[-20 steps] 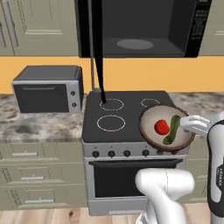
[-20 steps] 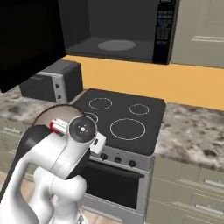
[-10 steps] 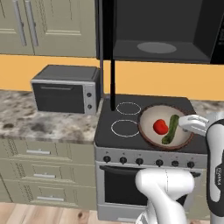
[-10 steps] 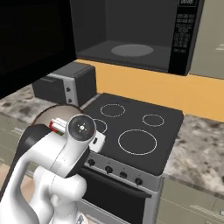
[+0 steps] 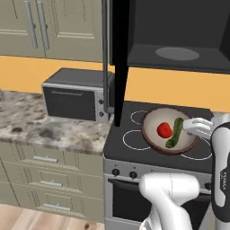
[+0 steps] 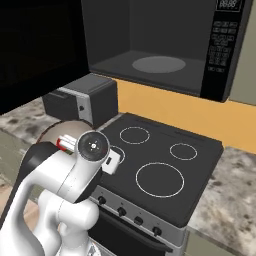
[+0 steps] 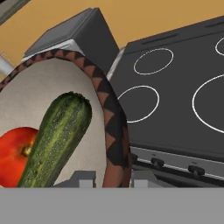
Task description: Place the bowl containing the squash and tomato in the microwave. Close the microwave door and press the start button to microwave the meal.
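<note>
My gripper [image 5: 197,127] is shut on the right rim of the bowl [image 5: 152,134], holding it tilted above the stove's front. Inside the bowl lie the red tomato [image 5: 165,130] and the green squash [image 5: 174,133]. In the hand view, the bowl's patterned brown rim [image 7: 109,113] runs between my gripper's [image 7: 111,179] two tips, with the squash [image 7: 57,140] and tomato [image 7: 13,155] to its left. The microwave [image 6: 150,45] hangs open above the stove, its turntable showing. The microwave door [image 5: 120,58] stands edge-on toward me, and in the right base view the door [image 6: 40,50] fills the upper left.
A black cooktop [image 6: 160,160] with white burner rings lies under the bowl, knobs along its front. A grey-topped toaster oven [image 5: 76,94] sits on the granite counter [image 5: 45,126] left of the stove. Beige cabinets hang above it.
Both base views have shifted and drawn closer: the base has moved, so the stove and microwave now sit nearer and larger. The bowl stays in my gripper in the same hold.
</note>
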